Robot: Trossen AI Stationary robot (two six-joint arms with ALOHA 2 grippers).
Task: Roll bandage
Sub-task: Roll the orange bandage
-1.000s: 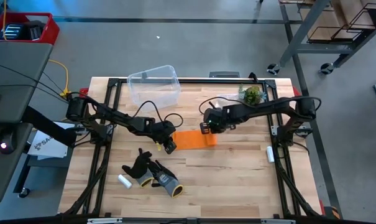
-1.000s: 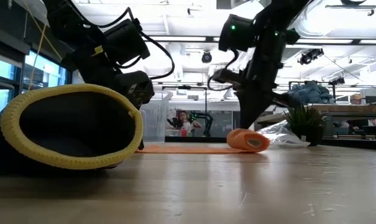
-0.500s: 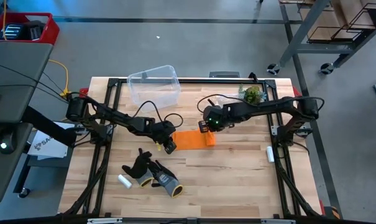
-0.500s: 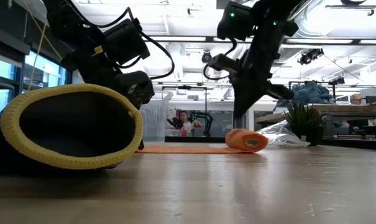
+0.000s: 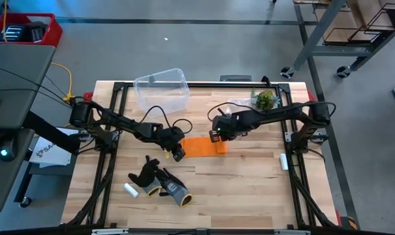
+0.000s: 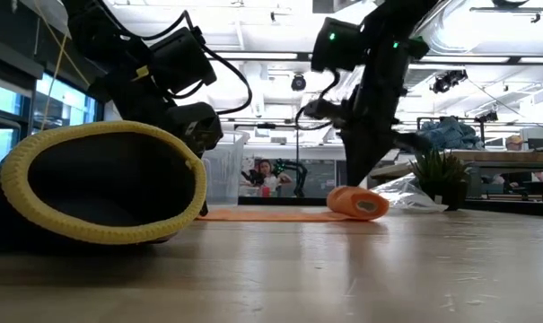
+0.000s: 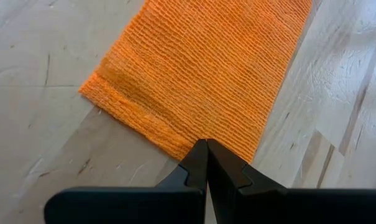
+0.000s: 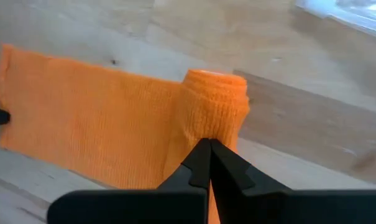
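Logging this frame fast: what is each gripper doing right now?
Left gripper: shut, tips at the flat end of the orange bandage, holding nothing.
Right gripper: shut, tips at the rolled end, holding nothing.

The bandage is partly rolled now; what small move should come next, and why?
Probably the right gripper, jaws shut against the roll, should nudge it further toward the left gripper. The bandage still has a flat stretch unrolled, and the left gripper pins its free end.

Light wooden plank tabletop [image 5: 249, 176] carries: flat orange fabric bandage [image 5: 200, 146], centre; clear plastic tub [image 5: 162, 90], far-left; black-grey-yellow gloves [image 5: 163, 182] and small white cylinder [image 5: 130, 190], near-left.
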